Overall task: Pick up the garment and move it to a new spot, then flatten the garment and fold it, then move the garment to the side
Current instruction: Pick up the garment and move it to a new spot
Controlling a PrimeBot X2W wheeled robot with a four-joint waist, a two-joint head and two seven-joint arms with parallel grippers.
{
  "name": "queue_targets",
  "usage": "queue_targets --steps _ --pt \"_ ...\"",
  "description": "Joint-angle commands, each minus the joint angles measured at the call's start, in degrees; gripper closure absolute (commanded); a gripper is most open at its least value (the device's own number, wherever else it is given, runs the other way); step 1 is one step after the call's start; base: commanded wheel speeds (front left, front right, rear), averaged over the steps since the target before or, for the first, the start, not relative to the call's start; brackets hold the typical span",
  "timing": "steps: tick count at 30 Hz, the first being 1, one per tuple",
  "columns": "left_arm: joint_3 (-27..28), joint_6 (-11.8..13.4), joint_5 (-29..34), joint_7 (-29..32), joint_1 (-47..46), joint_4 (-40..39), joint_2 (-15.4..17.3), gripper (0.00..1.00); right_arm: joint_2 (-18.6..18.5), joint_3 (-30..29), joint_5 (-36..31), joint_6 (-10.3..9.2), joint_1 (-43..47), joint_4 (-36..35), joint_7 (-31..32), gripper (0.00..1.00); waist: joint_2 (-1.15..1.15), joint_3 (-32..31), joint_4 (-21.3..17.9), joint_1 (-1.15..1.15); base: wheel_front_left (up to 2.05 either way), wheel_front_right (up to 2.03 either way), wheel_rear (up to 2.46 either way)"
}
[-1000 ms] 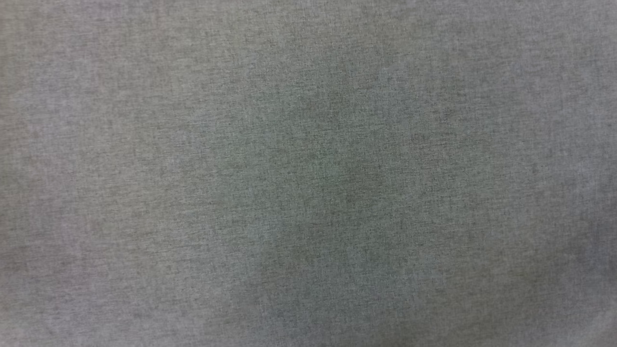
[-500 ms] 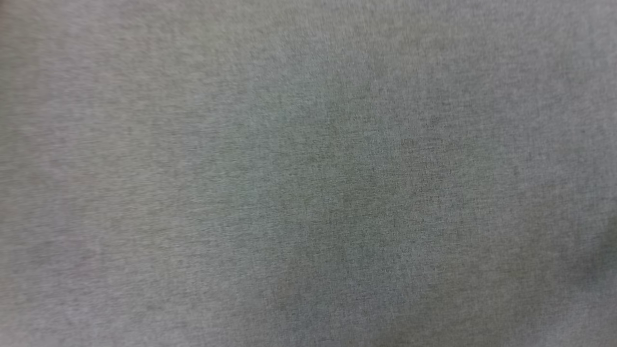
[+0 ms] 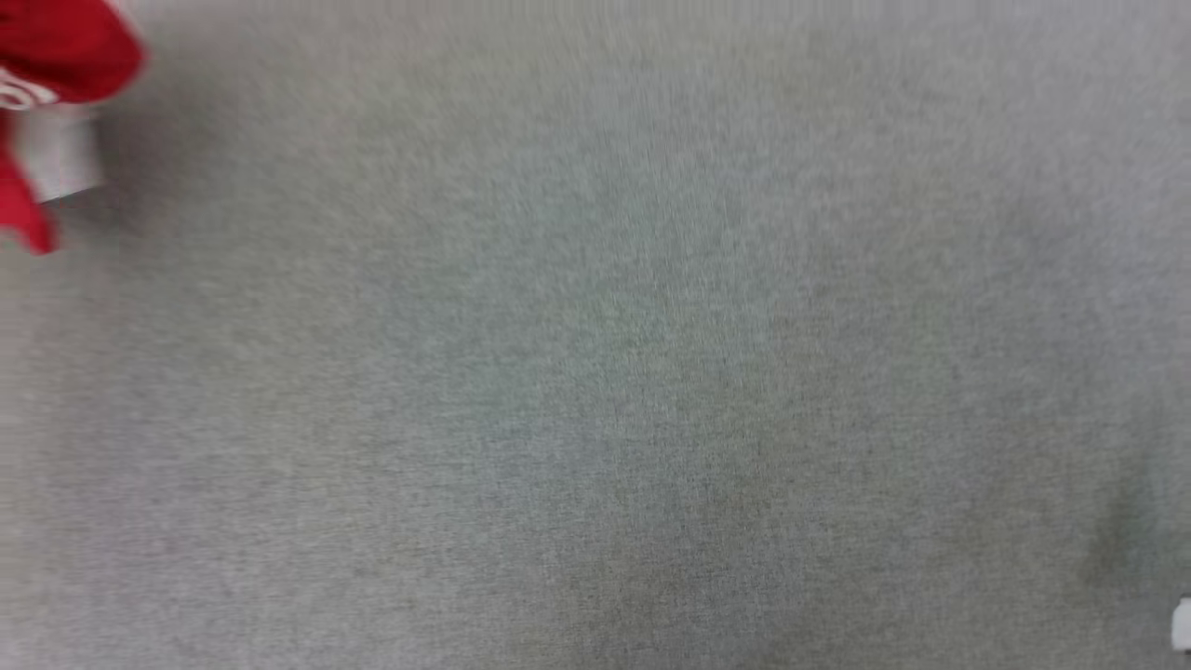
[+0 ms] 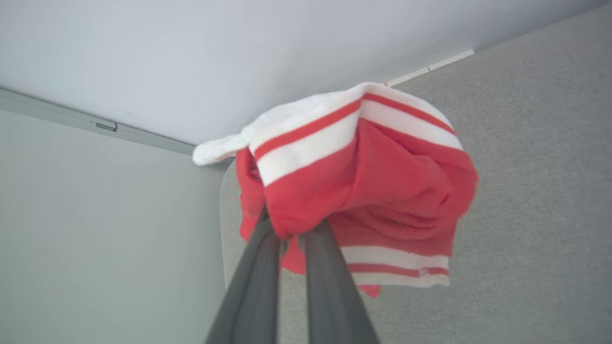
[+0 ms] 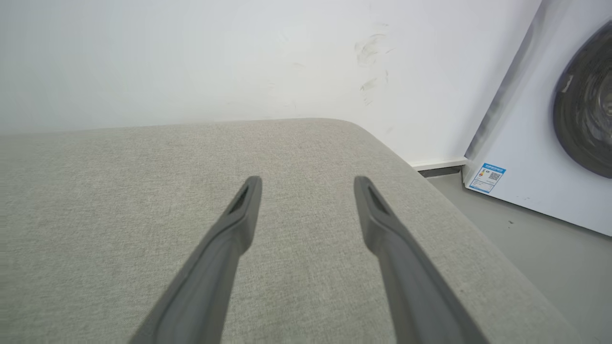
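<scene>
The garment (image 4: 373, 191), red with white and red stripe trim, hangs bunched from my left gripper (image 4: 291, 234), which is shut on a red fold of it above the grey surface. A blurred red and white part of the garment (image 3: 56, 102) pokes into the head view's upper left corner. My right gripper (image 5: 308, 191) stands open over the grey fabric surface (image 5: 143, 191), with nothing between its fingers.
The grey fabric surface (image 3: 595, 372) spreads across the head view. A white wall (image 5: 191, 57) stands behind it. A white washing machine (image 5: 550, 119) stands on the floor (image 5: 540, 253) beyond the surface's rounded right corner. A small pale object (image 3: 1182, 623) shows at the lower right edge.
The garment has come into the head view's upper left corner, where before there was only grey fabric. The picture is blurred, so the camera seems to have shifted.
</scene>
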Motion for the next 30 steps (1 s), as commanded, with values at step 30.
queue_targets --steps 30 --pt "-19.44 2.10 -24.23 -1.40 5.93 -17.18 -12.10 1.00 0.70 5.06 0.74 -0.07 6.62 2.31 -0.12 0.00 0.00 -13.20 -5.77 0.00 0.00 0.00 0.00"
